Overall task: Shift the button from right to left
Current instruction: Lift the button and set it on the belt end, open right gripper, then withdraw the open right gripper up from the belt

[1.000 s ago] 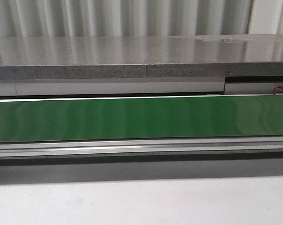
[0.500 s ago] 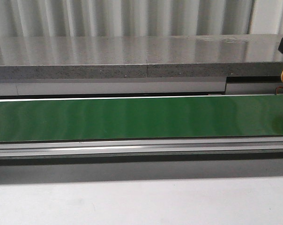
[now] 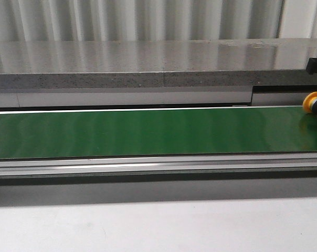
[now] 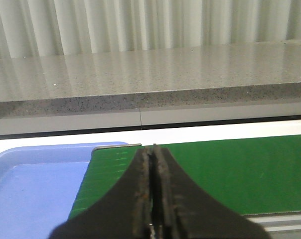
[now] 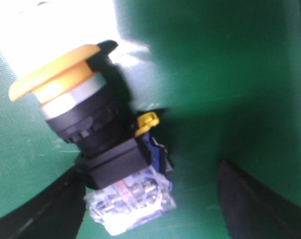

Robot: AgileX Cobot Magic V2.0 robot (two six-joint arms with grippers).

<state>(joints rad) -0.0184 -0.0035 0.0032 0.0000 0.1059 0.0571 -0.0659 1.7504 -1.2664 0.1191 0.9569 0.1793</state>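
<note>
One button [image 5: 98,144] lies between the right gripper's [image 5: 155,209] spread fingers.

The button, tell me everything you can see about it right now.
The button has a yellow-orange mushroom cap, a silver ring, a black ribbed collar, and a blue and clear plastic block with a small yellow tab. It lies tilted over the green belt, at the belt's far right end in the front view. The right gripper has its fingers spread; one seems to touch the block.
</note>
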